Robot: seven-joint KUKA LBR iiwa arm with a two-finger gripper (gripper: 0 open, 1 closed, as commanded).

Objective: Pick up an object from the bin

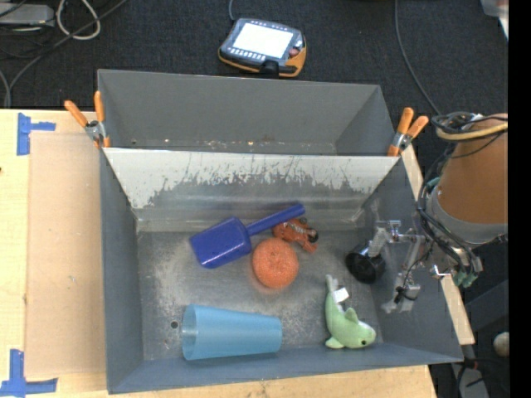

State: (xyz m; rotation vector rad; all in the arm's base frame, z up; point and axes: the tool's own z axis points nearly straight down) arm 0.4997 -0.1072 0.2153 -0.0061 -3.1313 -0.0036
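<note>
Blue cup [230, 333] lies on its side along the front edge of the bin [249, 131]; a green dolphin toy [348, 328] sits near the front right corner. The gripper [392, 270] hangs by the right wall, claw spread and empty, just beside a black round knob [362, 265]. An orange ball [275, 264] rests mid-floor.

A robotics lab, by the look of it: a grey metal bin [249, 123] stands beside a cabled robot arm [473, 189], a handheld teach pendant [263, 46] (its screen lit) lies on the dark carpet [166, 31] behind, and loose cables [81, 19] trail across that floor
</note>
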